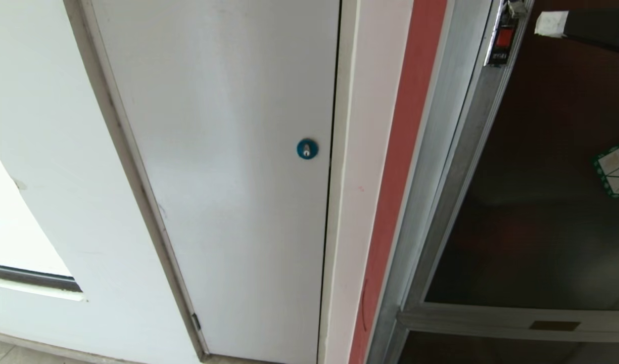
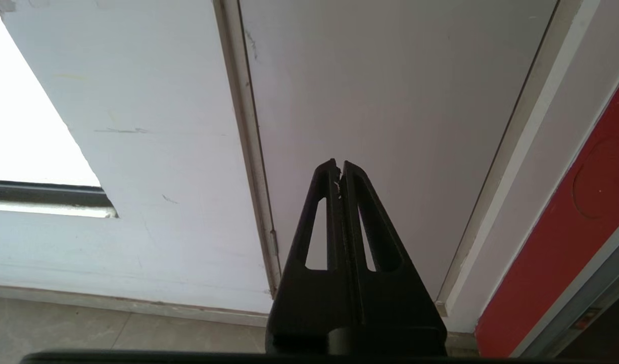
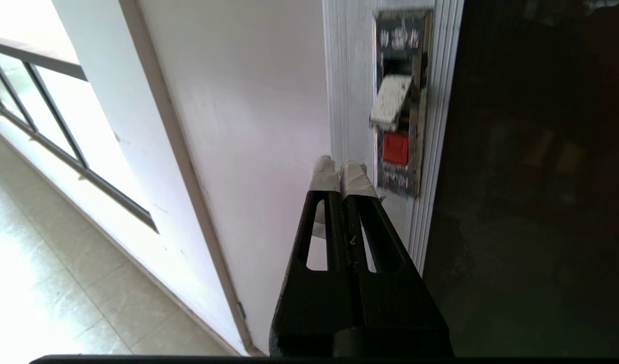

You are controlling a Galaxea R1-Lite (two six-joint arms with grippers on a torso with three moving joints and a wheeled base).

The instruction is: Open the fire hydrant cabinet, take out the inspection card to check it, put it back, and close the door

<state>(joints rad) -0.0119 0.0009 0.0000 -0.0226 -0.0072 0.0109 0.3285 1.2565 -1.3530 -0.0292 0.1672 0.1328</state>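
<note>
The fire hydrant cabinet (image 1: 430, 212) stands closed beside a plain white door (image 1: 223, 167), its dark glass door (image 1: 536, 192) leaving the inspection card in view. The right gripper (image 3: 341, 167), taped tips pressed together and empty, hovers just beside the small red latch (image 3: 395, 148), seemingly to work it. The left gripper (image 2: 338, 167), also pressed together, hangs idle low before the white door.

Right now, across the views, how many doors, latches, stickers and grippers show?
Doors: 2, white door and glass door
Latches: 1, red latch
Stickers: 1, green-bordered sticker
Grippers: 2, left gripper and right gripper, both shut
Total: 6
</note>
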